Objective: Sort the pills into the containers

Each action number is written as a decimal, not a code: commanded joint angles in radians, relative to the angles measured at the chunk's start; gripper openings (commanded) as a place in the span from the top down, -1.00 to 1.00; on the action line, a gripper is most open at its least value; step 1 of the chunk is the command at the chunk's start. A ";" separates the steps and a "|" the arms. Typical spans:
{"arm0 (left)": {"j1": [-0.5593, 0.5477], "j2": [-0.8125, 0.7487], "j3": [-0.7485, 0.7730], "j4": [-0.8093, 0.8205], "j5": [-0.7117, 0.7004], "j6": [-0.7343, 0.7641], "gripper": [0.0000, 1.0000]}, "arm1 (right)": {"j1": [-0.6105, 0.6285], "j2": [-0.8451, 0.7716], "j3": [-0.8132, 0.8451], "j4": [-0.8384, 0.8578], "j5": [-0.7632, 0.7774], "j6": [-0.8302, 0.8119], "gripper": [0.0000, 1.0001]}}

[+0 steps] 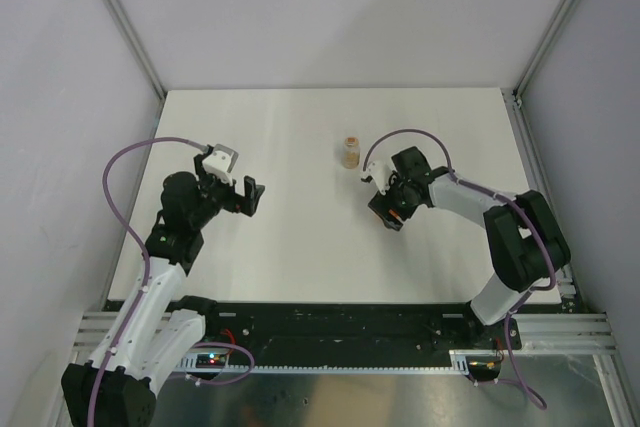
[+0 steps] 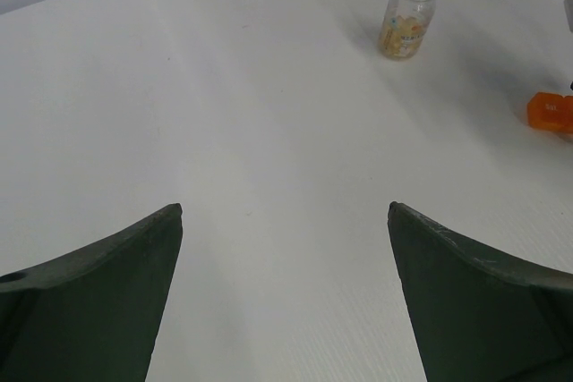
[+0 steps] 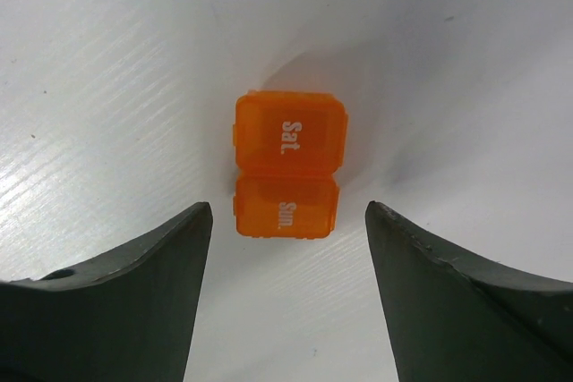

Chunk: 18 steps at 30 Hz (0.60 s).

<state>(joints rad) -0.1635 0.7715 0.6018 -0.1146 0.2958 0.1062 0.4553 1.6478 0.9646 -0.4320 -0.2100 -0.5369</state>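
The right gripper [image 3: 286,209] is partly open, closing and gripping nothing, with the small bright orange translucent plastic box of two joined square cells [image 3: 288,163] lying on the white table [image 1: 300,247], lids shut, its "Sun." cell between the dark fingertips and apart from both. The left gripper [image 2: 285,209] is gaping wide and holding nothing. The tiny tan pills [image 2: 403,35] are sitting inside the upright clear plastic vial with a tan cap [image 1: 350,152], near the box.
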 commanded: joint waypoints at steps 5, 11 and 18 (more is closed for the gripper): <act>0.001 -0.004 0.003 0.025 0.017 0.023 -0.99 | -0.012 0.034 0.061 0.023 -0.035 -0.023 -0.40; 0.000 -0.004 0.002 0.026 0.020 0.024 -0.99 | -0.013 0.047 0.063 0.018 -0.038 -0.023 -0.15; -0.001 0.002 0.023 0.012 0.044 0.020 -0.99 | -0.009 0.003 0.082 -0.034 -0.058 -0.020 0.40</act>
<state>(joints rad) -0.1635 0.7715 0.6018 -0.1146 0.3016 0.1066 0.4469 1.6871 0.9939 -0.4324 -0.2363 -0.5526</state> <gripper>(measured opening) 0.996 0.479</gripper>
